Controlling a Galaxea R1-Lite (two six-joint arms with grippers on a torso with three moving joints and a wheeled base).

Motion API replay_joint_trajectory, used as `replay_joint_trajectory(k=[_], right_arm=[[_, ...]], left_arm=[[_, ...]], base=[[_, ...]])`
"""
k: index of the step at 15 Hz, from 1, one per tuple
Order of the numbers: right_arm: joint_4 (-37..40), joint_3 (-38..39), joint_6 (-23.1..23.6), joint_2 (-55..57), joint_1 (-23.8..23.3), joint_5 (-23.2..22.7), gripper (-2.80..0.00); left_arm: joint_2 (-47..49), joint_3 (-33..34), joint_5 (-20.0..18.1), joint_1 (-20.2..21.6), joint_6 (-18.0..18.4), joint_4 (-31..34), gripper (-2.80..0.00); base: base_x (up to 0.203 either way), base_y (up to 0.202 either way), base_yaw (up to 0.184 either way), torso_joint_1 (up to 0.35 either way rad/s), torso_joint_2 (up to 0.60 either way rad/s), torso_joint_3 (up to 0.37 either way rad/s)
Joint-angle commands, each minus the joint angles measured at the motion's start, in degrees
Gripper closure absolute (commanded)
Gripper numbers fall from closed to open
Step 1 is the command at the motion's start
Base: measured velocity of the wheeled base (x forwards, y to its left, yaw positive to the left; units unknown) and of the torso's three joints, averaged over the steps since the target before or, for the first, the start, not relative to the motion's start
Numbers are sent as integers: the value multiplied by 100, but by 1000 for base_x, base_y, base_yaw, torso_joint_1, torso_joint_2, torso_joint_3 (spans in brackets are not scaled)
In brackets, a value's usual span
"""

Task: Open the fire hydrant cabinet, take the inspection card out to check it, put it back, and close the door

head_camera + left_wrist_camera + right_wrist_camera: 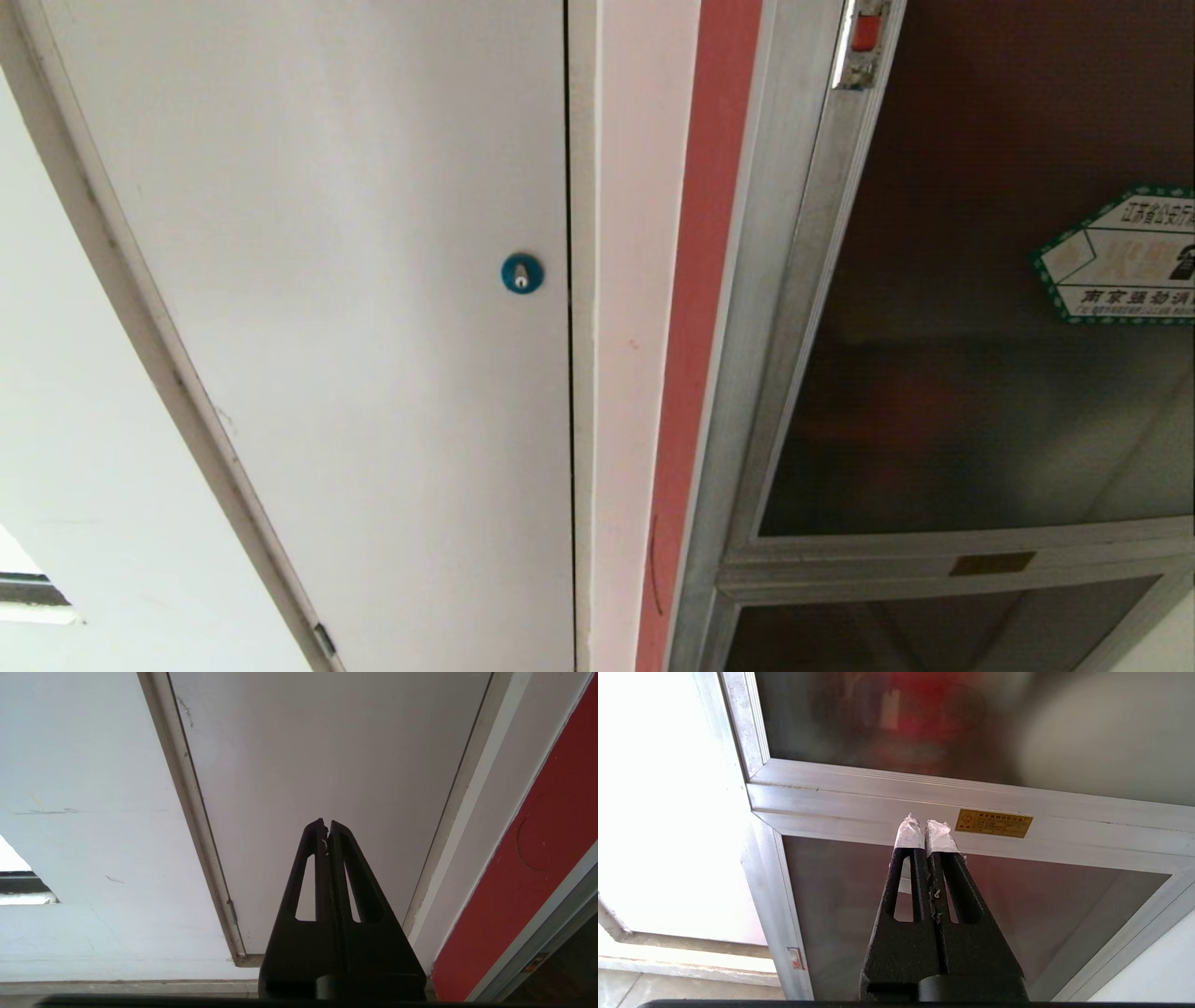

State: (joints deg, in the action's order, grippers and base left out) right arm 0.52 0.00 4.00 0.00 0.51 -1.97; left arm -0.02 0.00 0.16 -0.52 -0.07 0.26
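Both hands are closed on nothing. Right hand (926, 828), fingertips wrapped in white tape, points at the aluminium crossbar (878, 793) of the fire hydrant cabinet (756, 868), a brass nameplate (994, 823) just beside it at 3 o'clock. At 12 o'clock beyond the bar stands the door (924, 723), shut, red shapes blurred behind its dark glass. Left hand (326, 827) faces a white panel (327, 756). From the head camera, that panel's blue lock (522, 273) sits centre; the door's hexagonal sticker (1125, 257) lies at 3 o'clock, its red latch (865, 33) at 1 o'clock. No inspection card shows.
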Motion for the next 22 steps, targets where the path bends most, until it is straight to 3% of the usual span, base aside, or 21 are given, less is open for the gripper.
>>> replay_joint_trajectory(k=[1,22], right_arm=[[0,9,-59,9,2,-5,0],[-17,9,-347,9,2,30,0]], left_arm=[[2,0,2,0,-1,0,0],[2,0,2,0,-1,0,0]], base=[[0,0,0,0,0,0],[0,0,0,0,0,0]])
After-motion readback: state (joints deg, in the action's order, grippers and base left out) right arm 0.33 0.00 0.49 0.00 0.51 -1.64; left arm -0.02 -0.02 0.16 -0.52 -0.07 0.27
